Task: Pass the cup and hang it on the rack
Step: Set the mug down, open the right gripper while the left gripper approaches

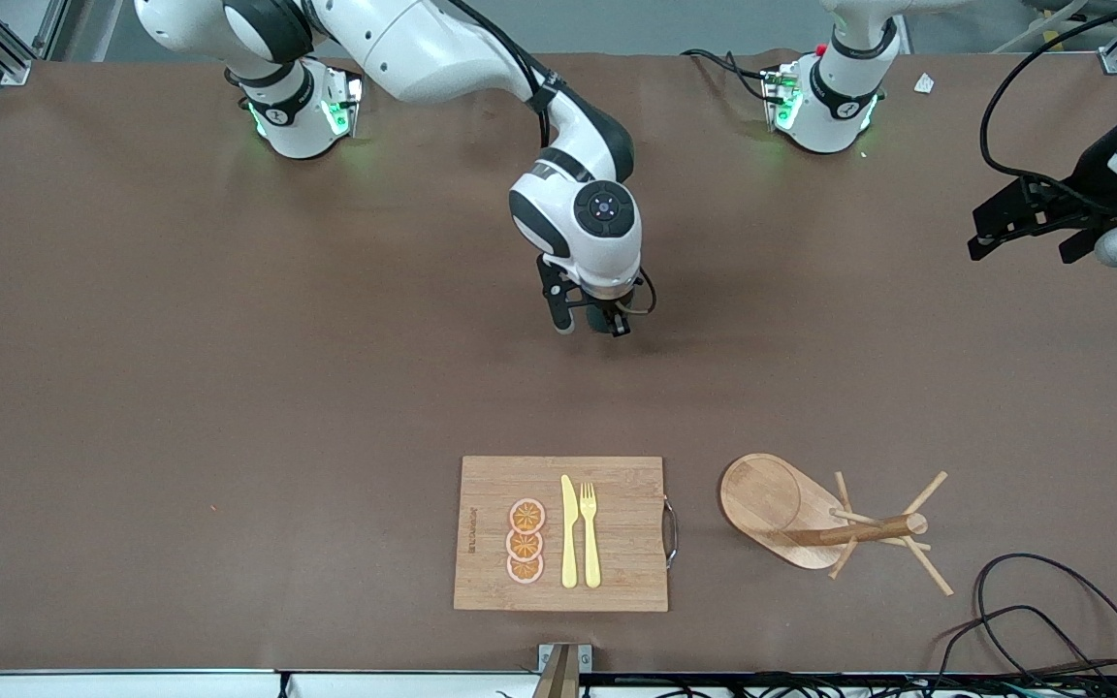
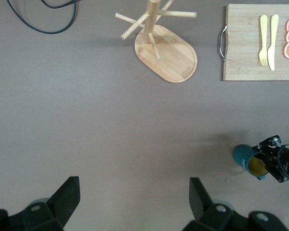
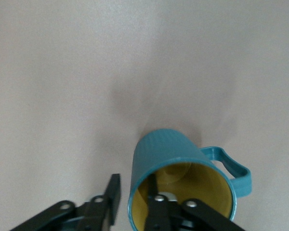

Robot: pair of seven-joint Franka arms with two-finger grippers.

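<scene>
Right gripper (image 1: 593,323) at the small teal ribbed cup (image 3: 176,180) in mid-tabletop; left gripper (image 2: 135,197) waits, raised at its own end.

The cup stands upright on the brown tabletop (image 1: 229,388), with bare surface all round it. The right jaws straddle its rim, one finger inside the mustard-yellow interior and one outside, a gap showing at the outer finger; whether they grip cannot be told. The left jaws are spread wide and hold nothing. The light wooden rack (image 1: 815,519), with oval base and thin pegs, stands nearer the front camera, toward the left arm's end. Beside it lies a rectangular bamboo cutting board (image 1: 617,572) near the tabletop's front edge. Black cables (image 1: 1034,620) curl at the corner.
</scene>
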